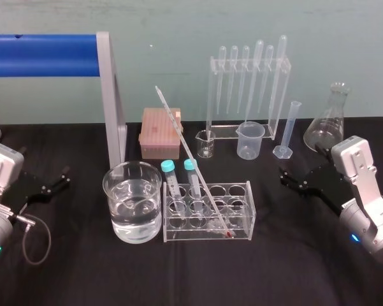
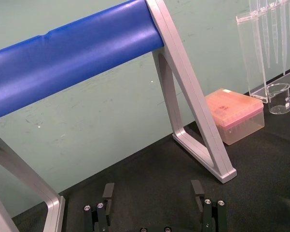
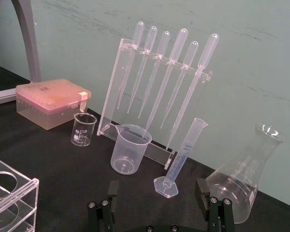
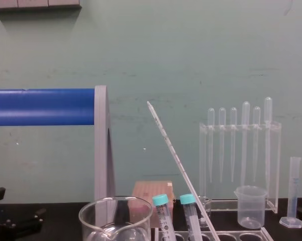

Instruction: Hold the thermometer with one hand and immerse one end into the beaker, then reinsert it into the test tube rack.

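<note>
Left gripper (image 1: 62, 178) sits low over the black table (image 1: 76, 274) at the robot's far left, holding nothing. Left wrist view has its jaws spread wide (image 2: 153, 191), facing the foot of the grey frame that carries the blue bar (image 2: 72, 53). Right gripper (image 1: 285, 176) is low at the far right, well apart from the glassware in the middle. Its jaws are also wide and empty (image 3: 157, 188), with the graduated cylinder (image 3: 183, 152) and conical flask (image 3: 243, 181) just ahead of them. Thermometer (image 1: 190, 155) stands in the test tube rack (image 1: 248, 207), untouched by either gripper. Its reddish bulb is down near the rack's front right, and the stem leans up and back toward the robot's left. In the chest view the stem (image 4: 178, 165) rises steeply past the two teal-capped tubes (image 4: 160, 201). Those tubes (image 1: 168, 167) occupy the rack's left holes. Beaker (image 1: 109, 191) is just beside the rack on its left, part full of clear liquid, with its spouted rim near the bottom of the chest view (image 4: 115, 207). Farther back are a pink box (image 1: 160, 131), a pipette stand (image 1: 248, 83) and a small plastic beaker (image 1: 250, 140).
</note>
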`<state>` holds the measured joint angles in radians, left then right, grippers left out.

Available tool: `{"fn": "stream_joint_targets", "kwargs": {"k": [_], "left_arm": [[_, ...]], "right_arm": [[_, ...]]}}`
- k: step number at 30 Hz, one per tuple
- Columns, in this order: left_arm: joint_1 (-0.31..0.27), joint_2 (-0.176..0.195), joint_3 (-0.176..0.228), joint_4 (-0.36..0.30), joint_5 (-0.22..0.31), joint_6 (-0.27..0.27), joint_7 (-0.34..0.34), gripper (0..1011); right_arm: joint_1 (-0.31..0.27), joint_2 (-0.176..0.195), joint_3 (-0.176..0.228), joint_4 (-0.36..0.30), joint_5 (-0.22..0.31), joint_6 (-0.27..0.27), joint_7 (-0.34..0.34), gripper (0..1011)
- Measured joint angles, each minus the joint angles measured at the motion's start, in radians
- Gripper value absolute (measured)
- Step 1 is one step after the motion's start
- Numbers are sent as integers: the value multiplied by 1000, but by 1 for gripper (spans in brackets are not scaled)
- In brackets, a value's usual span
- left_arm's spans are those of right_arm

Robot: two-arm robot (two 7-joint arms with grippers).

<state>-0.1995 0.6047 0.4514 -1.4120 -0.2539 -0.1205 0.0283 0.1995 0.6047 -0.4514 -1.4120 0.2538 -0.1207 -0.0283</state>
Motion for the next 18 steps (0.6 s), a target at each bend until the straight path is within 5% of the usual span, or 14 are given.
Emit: {"fn": "stream_joint_targets", "kwargs": {"k": [18], "left_arm": [[0, 0, 0, 0, 0, 0, 0, 1008]], "right_arm": [[0, 0, 0, 0, 0, 0, 0, 1003]]}}
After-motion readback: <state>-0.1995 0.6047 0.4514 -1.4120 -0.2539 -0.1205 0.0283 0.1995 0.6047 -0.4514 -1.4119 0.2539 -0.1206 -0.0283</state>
